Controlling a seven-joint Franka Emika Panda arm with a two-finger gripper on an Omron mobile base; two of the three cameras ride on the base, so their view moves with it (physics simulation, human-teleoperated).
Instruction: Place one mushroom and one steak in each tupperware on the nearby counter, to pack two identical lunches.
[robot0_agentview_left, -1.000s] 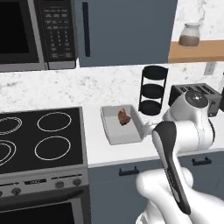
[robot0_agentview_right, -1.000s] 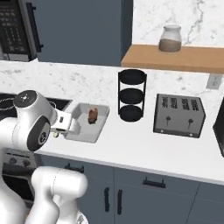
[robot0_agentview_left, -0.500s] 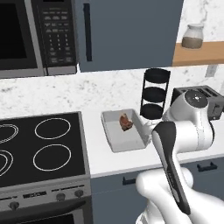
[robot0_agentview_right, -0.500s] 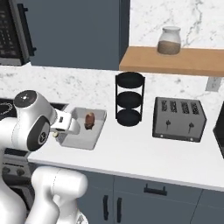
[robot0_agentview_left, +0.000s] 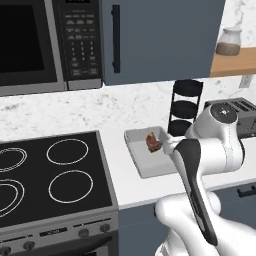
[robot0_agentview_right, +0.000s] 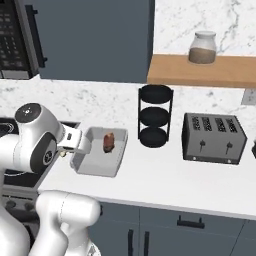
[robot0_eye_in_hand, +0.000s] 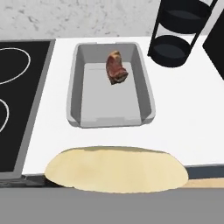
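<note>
Holding a pale mushroom (robot0_eye_in_hand: 116, 168) pinched at the bottom of the hand view, the gripper (robot0_eye_in_hand: 116, 186) should lower it beside the steak (robot0_eye_in_hand: 116, 68) inside the tupperware (robot0_eye_in_hand: 78, 118) at frame centre.

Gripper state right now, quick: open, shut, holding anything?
Gripper: shut on a pale tan rounded thing, seemingly a mushroom, near the tupperware that holds a steak.

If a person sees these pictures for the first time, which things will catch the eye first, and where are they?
The pale grey tupperware on the white counter, right of the black stove, holds a reddish-brown steak near its far end. In the hand view a large pale tan rounded thing sits at the gripper's end. Behind stands a black three-tier rack, beside a grey toaster.
</note>
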